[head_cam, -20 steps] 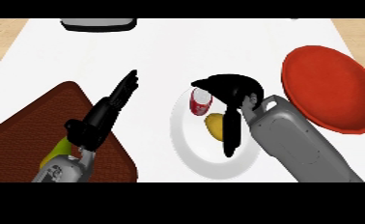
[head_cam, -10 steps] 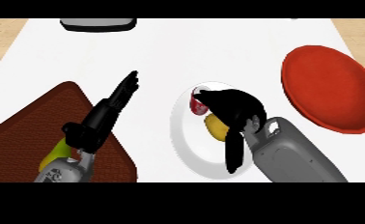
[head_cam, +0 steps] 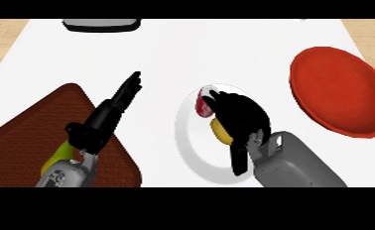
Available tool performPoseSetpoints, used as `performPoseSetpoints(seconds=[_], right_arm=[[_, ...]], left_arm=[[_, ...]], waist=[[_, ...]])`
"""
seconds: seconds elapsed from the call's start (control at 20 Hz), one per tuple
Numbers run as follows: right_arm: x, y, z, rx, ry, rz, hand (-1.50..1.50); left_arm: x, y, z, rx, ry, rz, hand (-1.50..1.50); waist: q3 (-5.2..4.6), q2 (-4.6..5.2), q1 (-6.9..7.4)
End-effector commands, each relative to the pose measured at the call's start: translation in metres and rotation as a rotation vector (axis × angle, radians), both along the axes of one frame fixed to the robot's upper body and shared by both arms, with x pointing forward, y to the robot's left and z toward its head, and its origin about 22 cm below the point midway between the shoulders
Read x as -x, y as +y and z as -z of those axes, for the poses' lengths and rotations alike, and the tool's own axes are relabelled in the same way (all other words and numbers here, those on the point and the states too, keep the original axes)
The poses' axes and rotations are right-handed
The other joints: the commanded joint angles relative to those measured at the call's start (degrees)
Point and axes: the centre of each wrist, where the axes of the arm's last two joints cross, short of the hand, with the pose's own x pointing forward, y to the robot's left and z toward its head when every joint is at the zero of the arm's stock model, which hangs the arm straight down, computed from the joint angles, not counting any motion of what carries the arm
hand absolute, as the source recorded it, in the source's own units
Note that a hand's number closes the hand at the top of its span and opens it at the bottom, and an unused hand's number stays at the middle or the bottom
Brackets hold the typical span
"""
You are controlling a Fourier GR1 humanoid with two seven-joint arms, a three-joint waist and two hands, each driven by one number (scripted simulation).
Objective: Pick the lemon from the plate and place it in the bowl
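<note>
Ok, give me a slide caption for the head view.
Right hand curled over the lemon on the white plate, red bowl waiting alongside.

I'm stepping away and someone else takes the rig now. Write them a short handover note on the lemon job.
Right hand: over the white plate, fingers curled down onto the lemon, which lies on the plate beside a red item.
Left hand: open, fingers straight, idle above the brown mat's edge.
Red bowl: at the right, nothing visible in it.
Done: reach to the lemon.
Left: lift it, carry it right, release it in the bowl.
</note>
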Motion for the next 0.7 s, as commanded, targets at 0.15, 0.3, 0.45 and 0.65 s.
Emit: performPoseSetpoints(seconds=[0.15,0.3,0.45,0.65], right_arm=[[-0.011,-0.011,0.010,0.039,-0.038,0.052,-1.50],[-0.010,-0.019,0.028,0.024,-0.003,0.072,-1.50],[-0.026,-0.012,0.040,0.049,0.036,0.066,-1.50],[-0.013,-0.026,0.045,0.035,0.019,0.061,-1.50]], left_arm=[[-0.001,-0.010,-0.005,0.007,-0.006,-0.010,0.00],[0.013,0.003,-0.008,-0.002,0.008,0.007,0.00],[0.007,-0.008,0.004,-0.002,-0.015,-0.007,0.00],[0.001,0.016,-0.004,0.031,0.011,0.014,0.00]], waist=[[0.01,0.02,0.07],[0.01,0.00,0.15],[0.00,0.10,0.29],[0.00,0.02,-0.01]])
